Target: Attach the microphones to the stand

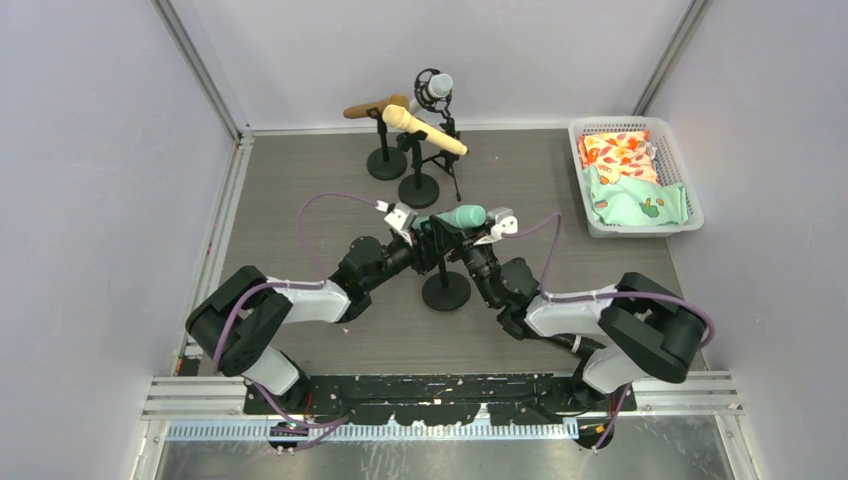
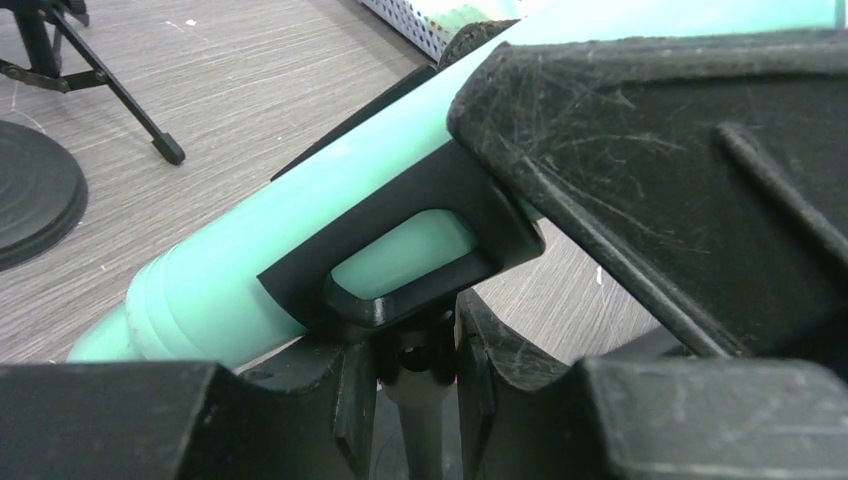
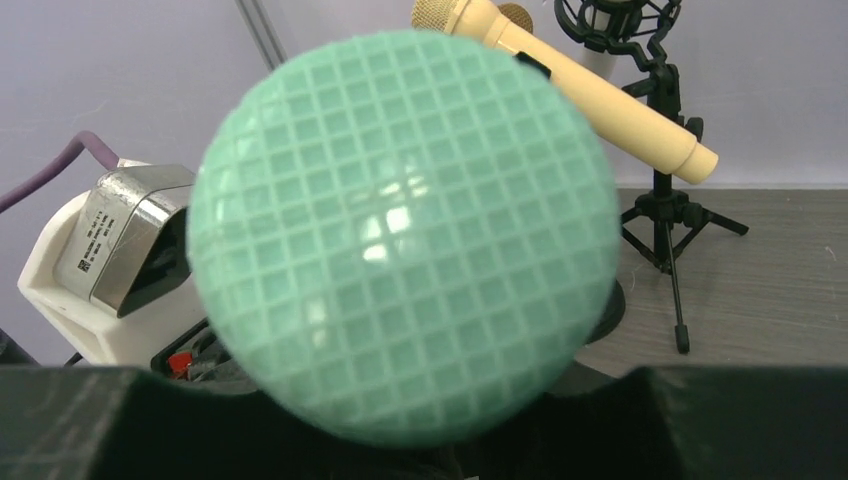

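The teal green microphone point(image 1: 458, 216) lies tilted in the black clip point(image 2: 470, 215) of the near stand point(image 1: 446, 291). My left gripper point(image 2: 418, 350) is shut on that stand's post just below the clip. My right gripper point(image 1: 474, 238) comes in from the right and is opening at the teal microphone, whose mesh head point(image 3: 400, 235) fills the right wrist view and hides the jaws. At the back, a cream-yellow microphone point(image 1: 425, 130), a gold one point(image 1: 375, 107) and a white one point(image 1: 434, 90) sit on their own stands.
A white basket point(image 1: 676, 160) holding colourful cloth stands at the right. Round stand bases point(image 1: 418, 189) and a small tripod point(image 3: 668, 215) stand behind the grippers. Grey walls close in the table on three sides.
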Controlling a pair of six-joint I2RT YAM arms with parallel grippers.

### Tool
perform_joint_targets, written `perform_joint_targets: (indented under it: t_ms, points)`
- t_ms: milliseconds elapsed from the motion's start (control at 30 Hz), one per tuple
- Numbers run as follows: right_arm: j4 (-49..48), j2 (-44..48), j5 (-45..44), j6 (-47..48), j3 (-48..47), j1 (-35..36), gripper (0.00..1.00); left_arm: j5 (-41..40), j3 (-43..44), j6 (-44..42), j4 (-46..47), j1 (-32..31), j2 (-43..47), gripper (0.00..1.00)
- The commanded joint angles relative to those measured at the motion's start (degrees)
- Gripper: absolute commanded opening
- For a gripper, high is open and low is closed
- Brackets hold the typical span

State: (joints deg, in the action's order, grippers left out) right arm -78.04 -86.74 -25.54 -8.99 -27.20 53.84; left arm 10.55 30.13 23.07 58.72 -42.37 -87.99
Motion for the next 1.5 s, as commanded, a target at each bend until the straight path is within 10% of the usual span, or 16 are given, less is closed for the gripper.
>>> perform_joint_targets:
  t_ms: [0, 400, 633, 1000, 1467]
  points:
    - [27.8, 5.8, 4.3, -3.8, 4.2, 2.2, 0.49, 4.8, 1.6, -4.6, 4.5, -2.5, 5.3, 0.00]
    - [51.8, 38.5, 1.2, -5.5, 2.1, 2.3, 0.86, 1.5, 0.2, -7.3, 2.3, -2.4, 7.2, 0.00]
    - [73.5, 51.5, 2.0, -9.8, -4.4, 2.2, 0.87, 4.7, -0.9, -9.2, 5.2, -2.4, 7.0, 0.00]
    - [103.0, 41.3, 8.4, -15.1, -29.3, 2.1, 0.88, 8.2, -2.6, -13.8, 6.3, -2.4, 7.6, 0.00]
    - [109.3, 32.2, 8.5, -17.0, -35.2, 1.9, 0.86, 8.5, -2.8, -15.2, 3.3, -2.4, 9.7, 0.00]
